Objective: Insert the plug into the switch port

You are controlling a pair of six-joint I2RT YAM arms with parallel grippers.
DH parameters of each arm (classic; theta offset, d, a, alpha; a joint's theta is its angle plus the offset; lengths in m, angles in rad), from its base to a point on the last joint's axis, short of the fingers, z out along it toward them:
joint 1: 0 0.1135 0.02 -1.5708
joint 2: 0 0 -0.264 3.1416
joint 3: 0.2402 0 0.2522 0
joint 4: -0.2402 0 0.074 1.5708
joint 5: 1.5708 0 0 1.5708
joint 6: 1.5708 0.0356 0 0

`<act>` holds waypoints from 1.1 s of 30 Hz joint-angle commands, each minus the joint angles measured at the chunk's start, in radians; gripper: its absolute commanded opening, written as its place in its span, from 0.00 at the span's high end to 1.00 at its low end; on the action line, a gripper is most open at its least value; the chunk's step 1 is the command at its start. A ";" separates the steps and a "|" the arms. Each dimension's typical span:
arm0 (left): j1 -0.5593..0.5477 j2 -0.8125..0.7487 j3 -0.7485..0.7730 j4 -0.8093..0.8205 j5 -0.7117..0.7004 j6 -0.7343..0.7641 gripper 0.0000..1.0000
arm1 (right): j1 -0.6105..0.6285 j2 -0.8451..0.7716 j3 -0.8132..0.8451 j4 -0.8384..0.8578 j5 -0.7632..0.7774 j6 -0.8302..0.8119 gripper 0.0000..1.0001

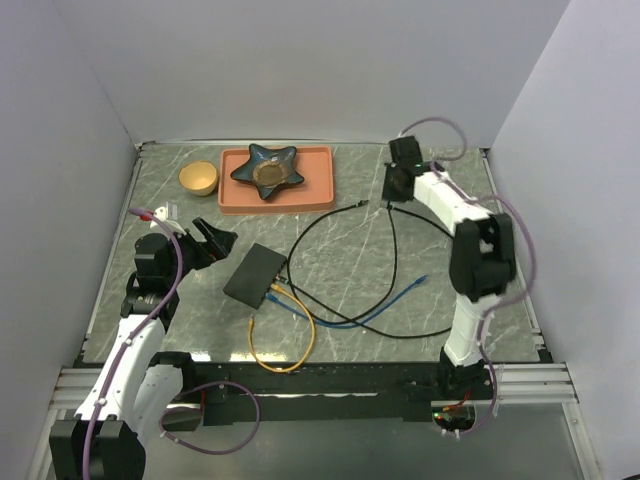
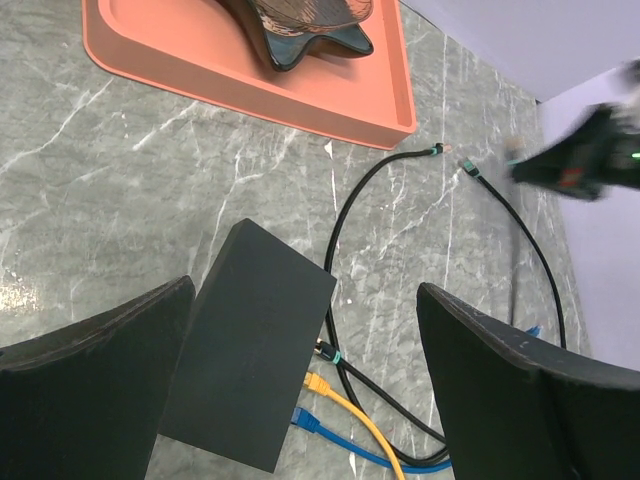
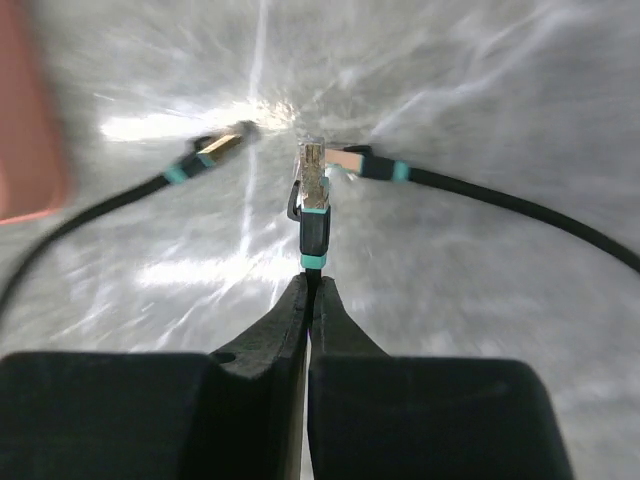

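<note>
The fingers (image 3: 285, 330) of the right gripper (image 3: 308, 285) are pressed together, and the plug (image 3: 312, 185) is clamped by its rear end at their tips. The plug is seen standing straight out beyond the tips, its clear head pointed away from the wrist and raised off the marble. Beyond it a second cable end (image 3: 213, 148) is seen lying to the left and a third cable end (image 3: 368, 164) to the right, both apart from the held plug.

The left gripper (image 1: 213, 238) is spread wide with nothing gripped. In the left wrist view the switch port (image 2: 250, 350) is framed between the two spread fingers, lying flat on the table (image 1: 340, 270); whether either finger touches it cannot be told.

A black lead (image 2: 380, 385), a yellow lead (image 2: 350, 410) and a blue lead (image 2: 330, 435) are seated in its narrow socketed side. The switch port is placed near the left gripper and well apart from the right gripper.

An orange-pink tray (image 1: 325, 190) bearing a star-shaped dish (image 1: 266, 168) is set at the far edge, with a yellow bowl (image 1: 198, 178) just beside it.
</note>
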 commanded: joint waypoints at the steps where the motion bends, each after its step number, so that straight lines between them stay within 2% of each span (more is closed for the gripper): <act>1: 0.004 -0.016 0.004 0.035 0.016 0.005 0.00 | -0.006 -0.312 -0.028 0.096 0.158 0.026 1.00; 5: 0.003 -0.011 0.007 0.035 0.022 0.005 0.01 | -0.004 -0.613 -0.139 0.164 0.269 0.020 1.00; 10: 0.004 0.001 0.006 0.040 0.016 0.011 0.01 | 0.008 -0.973 -0.272 0.329 0.399 -0.018 1.00; 14: 0.003 0.002 -0.002 0.049 0.031 0.002 0.01 | 0.017 -1.154 -0.375 0.409 0.445 -0.028 1.00; 17: 0.004 -0.001 0.001 0.046 0.029 0.004 0.00 | 0.036 -1.231 -0.436 0.484 0.409 -0.048 1.00; 20: 0.003 -0.011 0.000 0.041 0.032 0.001 0.01 | 0.058 -1.187 -0.390 0.443 0.323 -0.095 1.00; 24: 0.004 -0.021 0.003 0.043 0.039 -0.005 0.01 | 0.207 -1.069 -0.339 0.394 0.450 -0.243 1.00; 25: 0.003 -0.021 0.004 0.037 0.040 -0.004 0.01 | 0.273 -1.021 -0.335 0.391 0.456 -0.270 1.00; 27: 0.004 -0.022 0.000 0.040 0.042 -0.011 0.01 | 0.318 -0.964 -0.332 0.359 0.432 -0.322 1.00; 33: 0.003 0.013 -0.010 0.084 0.109 -0.028 0.01 | 0.417 -0.717 -0.340 0.262 0.036 -0.371 1.00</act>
